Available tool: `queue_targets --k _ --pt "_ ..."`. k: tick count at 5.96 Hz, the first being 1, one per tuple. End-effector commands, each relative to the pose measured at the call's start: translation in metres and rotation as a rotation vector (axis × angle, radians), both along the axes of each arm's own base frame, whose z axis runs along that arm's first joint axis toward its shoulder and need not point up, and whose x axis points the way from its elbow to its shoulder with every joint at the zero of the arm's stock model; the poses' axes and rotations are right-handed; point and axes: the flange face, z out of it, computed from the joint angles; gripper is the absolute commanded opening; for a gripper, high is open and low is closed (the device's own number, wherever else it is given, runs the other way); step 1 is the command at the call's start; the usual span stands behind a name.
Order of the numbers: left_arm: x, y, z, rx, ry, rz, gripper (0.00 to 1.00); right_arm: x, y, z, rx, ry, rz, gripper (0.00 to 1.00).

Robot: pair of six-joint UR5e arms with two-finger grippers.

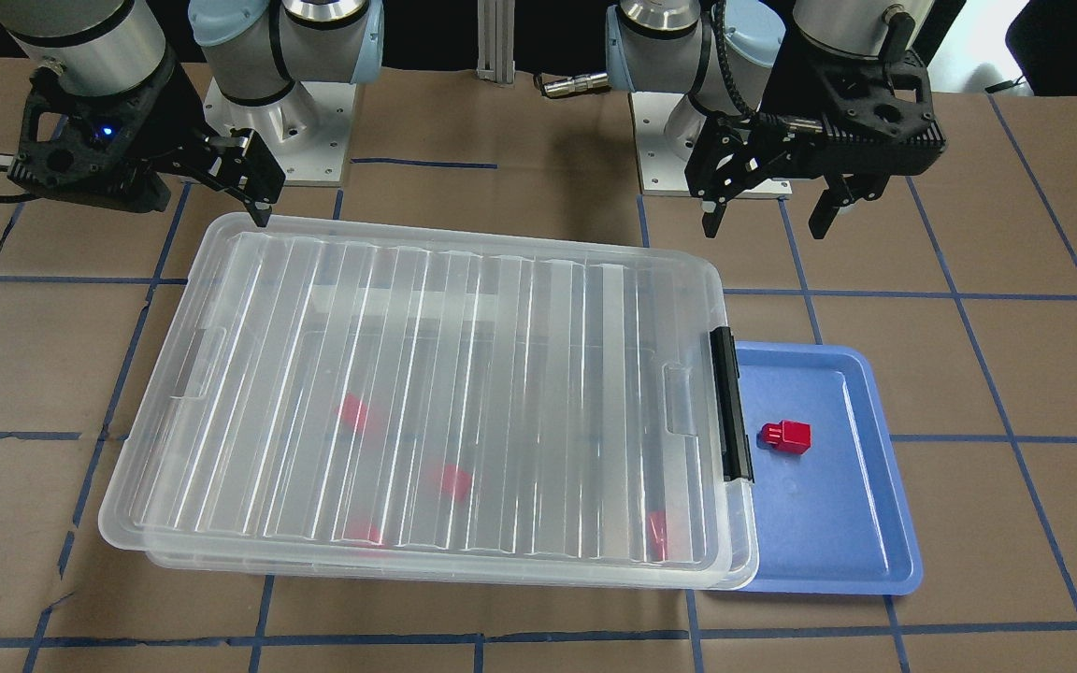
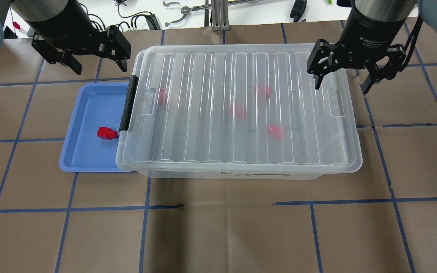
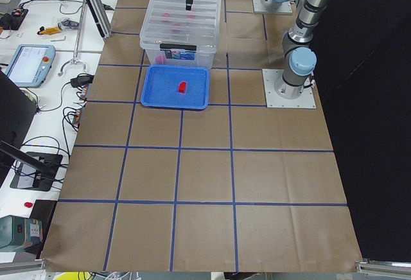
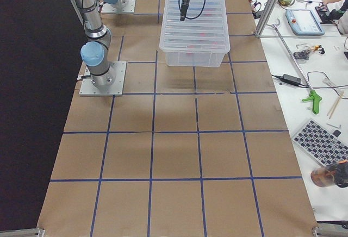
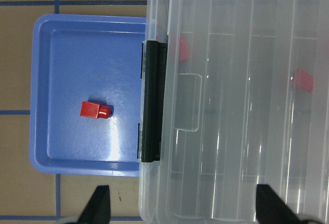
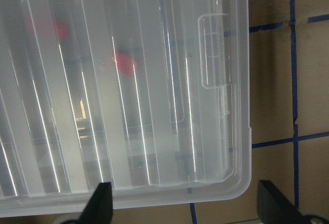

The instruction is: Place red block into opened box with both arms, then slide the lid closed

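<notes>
1. The red block lay in the blue tray, just beside the black bar on the box.
2. The lid sat on top of the box.
3. Four more red shapes showed blurry through the lid.
4. The left claw hung near the tray end, its fingers wide apart and holding nothing.
5. The right claw hung over the lid's other end, wide apart and empty too.
</notes>
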Motion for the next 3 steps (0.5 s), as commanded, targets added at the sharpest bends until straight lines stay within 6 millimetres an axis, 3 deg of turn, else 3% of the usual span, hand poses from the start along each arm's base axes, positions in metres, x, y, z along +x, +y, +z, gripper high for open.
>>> queue_targets --k 1,3 --pt "0.0003 0.0003 0.0015 0.009 0.0 0.001 0.98 0.0 -0.0004 -0.0009 0.003 0.0 -0.002 1.0" --pt "-0.0004 0.0007 0.0045 0.003 0.007 0.0 0.98 -0.0002 0.0 0.0 0.0 0.002 -0.001 1.0"
